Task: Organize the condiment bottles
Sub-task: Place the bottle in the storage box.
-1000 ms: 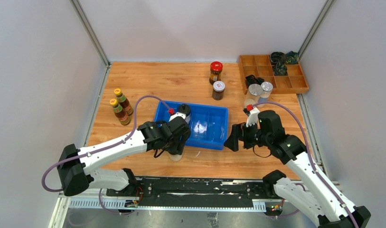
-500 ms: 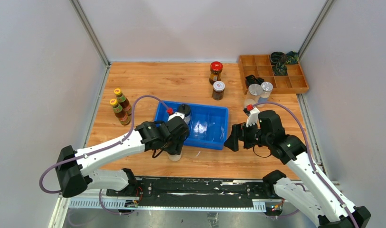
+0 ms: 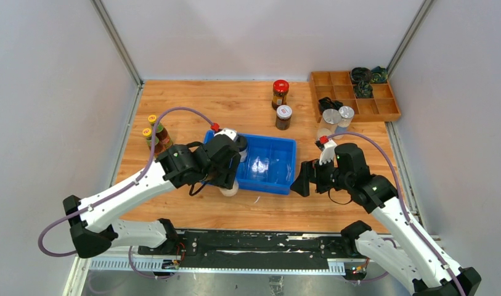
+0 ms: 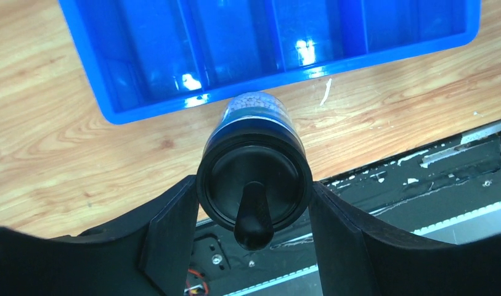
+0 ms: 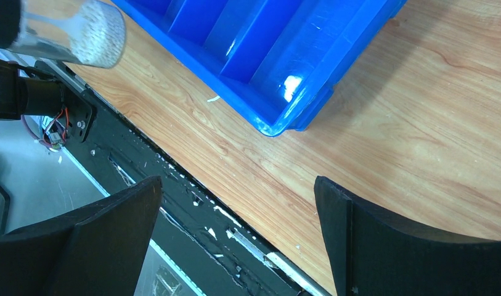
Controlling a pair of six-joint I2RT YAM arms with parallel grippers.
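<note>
My left gripper (image 3: 227, 177) is shut on a clear shaker with a black lid (image 3: 230, 189) and holds it tilted over the near left edge of the blue bin (image 3: 278, 185). In the left wrist view my gripper (image 4: 252, 192) clamps the lid, and the shaker body (image 4: 257, 113) points at the bin's front wall (image 4: 149, 111). My right gripper (image 3: 301, 179) is open and empty by the bin's right end. Two yellow-capped bottles (image 3: 150, 126) stand at the left. The red-lidded jar (image 3: 280, 94), the white-lidded dark jar (image 3: 283, 116) and two silver-lidded jars (image 3: 338, 116) stand at the back. The second shaker is hidden.
A wooden tray (image 3: 358, 110) with black and green coiled items stands at the back right. In the right wrist view my gripper (image 5: 238, 240) hangs over the table's near edge, with the bin corner (image 5: 297, 92) and the held shaker (image 5: 81, 34) ahead.
My left gripper has lifted the shaker almost straight up. Its elbow swung left. The right arm has not moved.
</note>
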